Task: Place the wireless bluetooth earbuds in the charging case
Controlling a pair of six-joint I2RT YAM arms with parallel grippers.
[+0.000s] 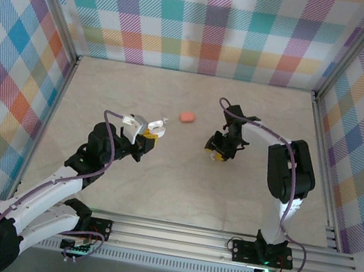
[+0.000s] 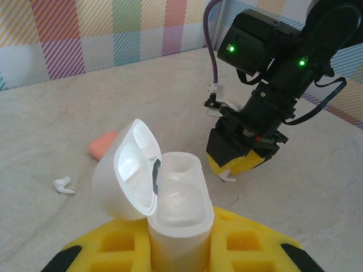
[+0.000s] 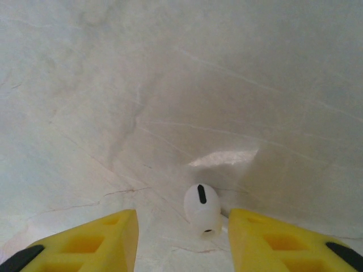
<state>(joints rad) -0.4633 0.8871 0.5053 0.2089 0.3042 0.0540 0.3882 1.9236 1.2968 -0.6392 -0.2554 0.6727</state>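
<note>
1. The left tool (image 2: 181, 241) is clamped on the white charging case (image 2: 177, 211) and holds it upright above the counter (image 1: 181, 185). Its lid (image 2: 131, 170) is swung open to the left.
2. Beyond this case and a little to its right, the salmon-pink case (image 1: 186, 116) lies closed on the counter. In the left wrist view the open lid covers a part of it.
3. To the right of the white case, well apart, the right tool (image 3: 182, 241) points down at the counter. Its fingers stand apart, and a white earbud (image 3: 202, 208) lies between them, close to one finger.
4. From the left wrist, only a thin white tip of this earbud (image 2: 228, 177) shows under the right tool.
5. Another white earbud (image 2: 64, 185) lies on the counter, just beyond the white case.
6. The lower body of the white case is held between the yellow fingers (image 2: 249, 243). Its inside is all glossy white, so I cannot tell what sits in the wells.
</note>
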